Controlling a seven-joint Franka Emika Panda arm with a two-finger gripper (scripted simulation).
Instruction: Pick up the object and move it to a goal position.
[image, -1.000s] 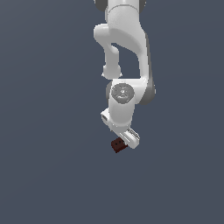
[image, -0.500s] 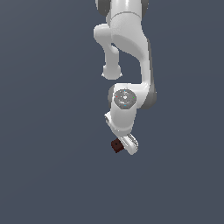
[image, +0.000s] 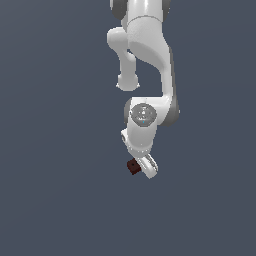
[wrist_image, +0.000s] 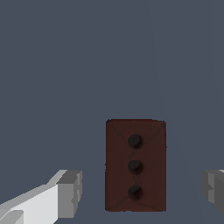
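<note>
In the wrist view, two grey-tipped fingers of the white gripper (wrist_image: 142, 192) stand spread wide, one finger (wrist_image: 70, 192) on one side and the other finger pad (wrist_image: 213, 188) at the opposite edge of the picture. Between them, touching neither, lies the small dark reddish-brown rectangular block (wrist_image: 135, 165), its long side running away from the camera, with three small round dark spots in a row along its upper face. It rests on the plain flat slate-grey surface (wrist_image: 109, 57), which fills the rest of that view. In the exterior view the same block (image: 133, 166) shows as a small dark piece just beside the white gripper (image: 145, 167), on the exterior view's left of it. Above rises the white jointed robot arm (image: 147, 55), bending down from the top of the picture over the grey surface (image: 50, 150).
</note>
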